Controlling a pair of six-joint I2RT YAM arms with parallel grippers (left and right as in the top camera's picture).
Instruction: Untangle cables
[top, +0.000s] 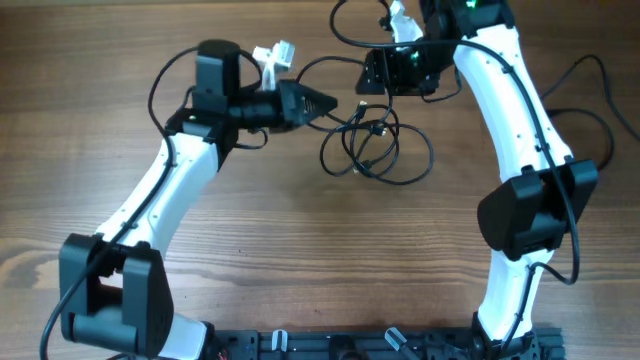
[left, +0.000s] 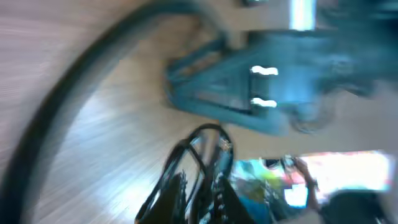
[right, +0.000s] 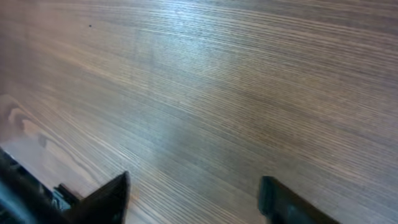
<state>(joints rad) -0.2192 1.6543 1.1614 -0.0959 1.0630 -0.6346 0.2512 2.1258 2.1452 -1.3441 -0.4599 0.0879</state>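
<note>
- The cables (top: 374, 131) hang from the left claw in a loose bundle of overlapping loops above the wooden desk (top: 300, 250), around the middle of its far half, with small plugs showing among the strands.
- The left claw (top: 325, 102) points at the bundle from the left, its tip just beside the nearest loop, and a thin strand runs from near the tip into the tangle.
- The left wrist view is badly blurred. Dark cords rise between the fingers there, and that claw is clamped on a strand.
- The right claw (right: 193, 199) sits beyond the bundle, near the desk's far edge.
- Its fingers stand well apart over bare wood grain, with nothing between them.
- Thicker black wires trail along both white arms.
</note>
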